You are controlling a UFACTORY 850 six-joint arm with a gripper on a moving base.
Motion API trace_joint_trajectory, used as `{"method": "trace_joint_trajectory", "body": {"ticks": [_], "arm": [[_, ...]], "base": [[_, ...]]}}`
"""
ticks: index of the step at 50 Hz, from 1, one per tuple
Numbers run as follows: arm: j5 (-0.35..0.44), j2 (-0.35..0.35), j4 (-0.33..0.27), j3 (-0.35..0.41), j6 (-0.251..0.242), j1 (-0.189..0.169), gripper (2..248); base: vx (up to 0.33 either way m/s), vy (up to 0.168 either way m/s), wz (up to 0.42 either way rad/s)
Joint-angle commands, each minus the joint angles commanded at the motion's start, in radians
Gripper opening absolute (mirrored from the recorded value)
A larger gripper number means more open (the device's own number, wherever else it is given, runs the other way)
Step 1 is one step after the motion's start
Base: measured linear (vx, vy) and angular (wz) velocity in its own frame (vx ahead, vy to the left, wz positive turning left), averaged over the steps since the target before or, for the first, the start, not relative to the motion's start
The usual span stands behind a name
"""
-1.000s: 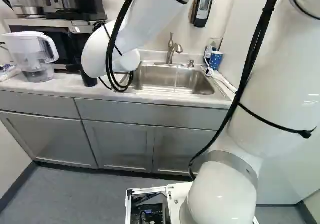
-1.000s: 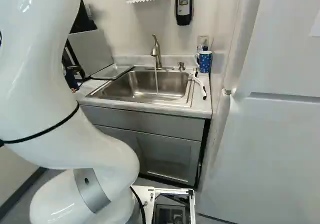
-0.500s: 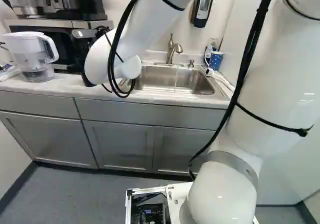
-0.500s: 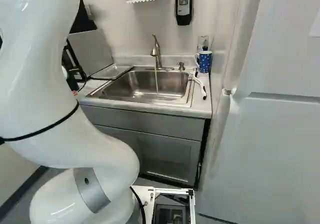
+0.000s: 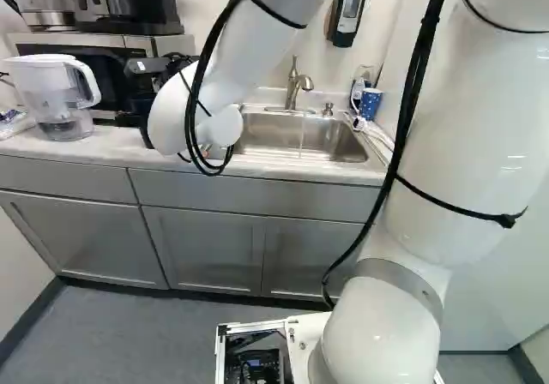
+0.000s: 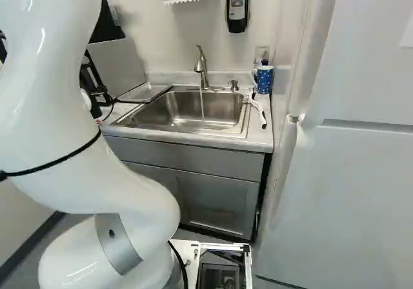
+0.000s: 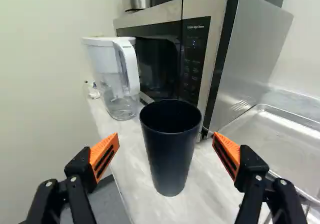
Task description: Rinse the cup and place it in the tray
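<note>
Has shifted arm (image 5: pixel 450 153) and gripper (image 6: pixel 95 86) slightly since a second ago. Holds fingers (image 7: pixel 104 155) spread open, with the dark cup (image 7: pixel 170 156) upright ahead, between them, and the tray (image 7: pixel 280 129) beyond one finger.

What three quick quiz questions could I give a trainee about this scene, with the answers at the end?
1. True or false: the gripper is open, its fingers apart around the dark tumbler.
2. Which stands to the right of the faucet in the right base view?
a) water pitcher
b) polka-dot mug
c) microwave
3. Fill in: water is running from the faucet into the ____.

Key: 1 true; 2 b; 3 sink.
</note>
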Motion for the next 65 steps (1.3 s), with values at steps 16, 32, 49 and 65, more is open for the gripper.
{"method": "trace_joint_trajectory", "body": {"ticks": [16,32,49,65], "arm": [[0.037,-0.026,0.000,0.009,0.000,0.000,247],[0.037,-0.044,0.000,0.013,0.000,0.000,247],[0.037,-0.044,0.000,0.013,0.000,0.000,207],[0.037,-0.044,0.000,0.013,0.000,0.000,116]], "base": [[0.000,0.000,0.000],[0.000,0.000,0.000],[0.000,0.000,0.000],[0.000,0.000,0.000]]}}
